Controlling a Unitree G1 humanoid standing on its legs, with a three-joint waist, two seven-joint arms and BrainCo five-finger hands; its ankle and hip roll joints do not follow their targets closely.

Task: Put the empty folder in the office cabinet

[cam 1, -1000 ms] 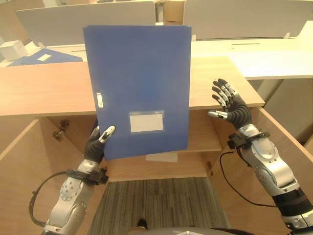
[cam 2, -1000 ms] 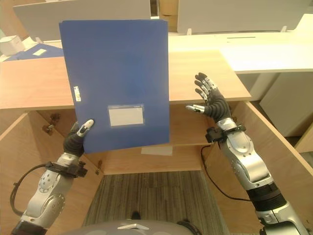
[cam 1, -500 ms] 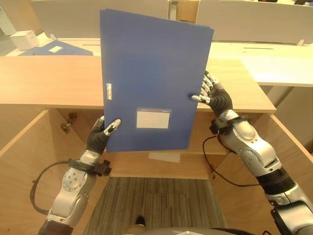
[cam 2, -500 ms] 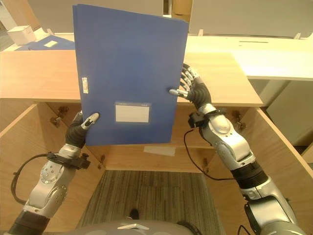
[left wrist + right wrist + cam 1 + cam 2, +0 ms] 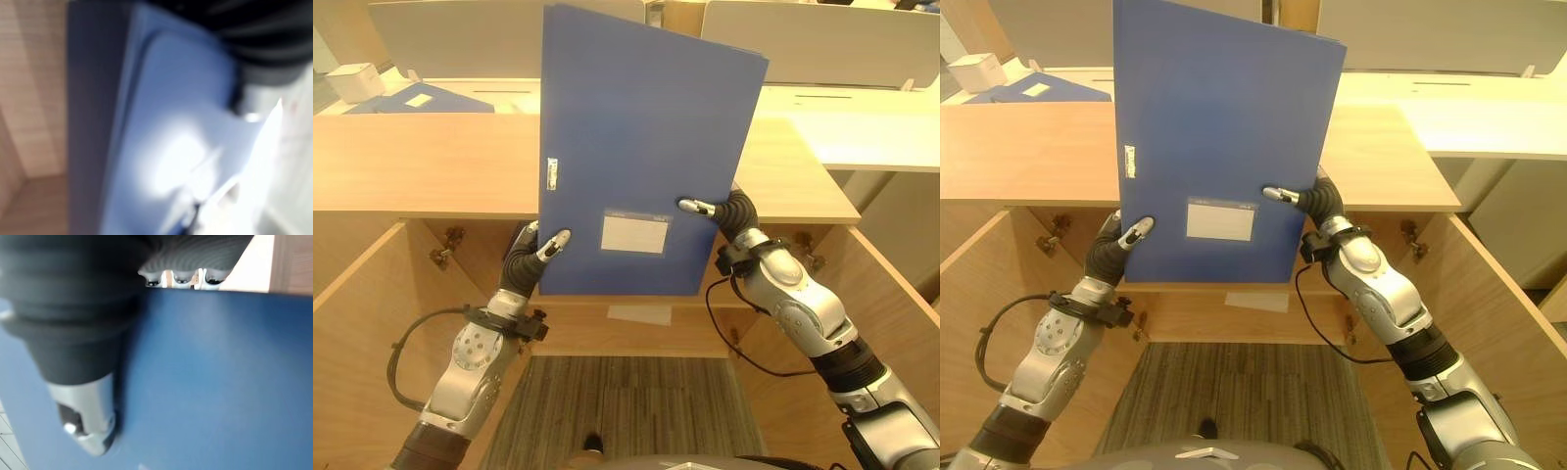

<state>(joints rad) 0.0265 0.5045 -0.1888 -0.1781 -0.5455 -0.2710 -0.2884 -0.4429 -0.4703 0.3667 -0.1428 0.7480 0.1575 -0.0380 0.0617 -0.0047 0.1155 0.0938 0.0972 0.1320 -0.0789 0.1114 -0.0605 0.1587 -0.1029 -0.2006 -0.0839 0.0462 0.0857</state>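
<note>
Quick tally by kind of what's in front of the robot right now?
Blue folders: 2, one held upright by the left hand and right hand, one flat on the far desk
White boxes: 1
Paper sheets in the cabinet: 1
Total: 4

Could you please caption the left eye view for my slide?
Both hands, left hand and right hand, hold a blue folder upright above the open wooden cabinet.

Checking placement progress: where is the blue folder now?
The blue folder is upright, centre of the eye views, above the open cabinet, pinched between the left hand and right hand.
</note>
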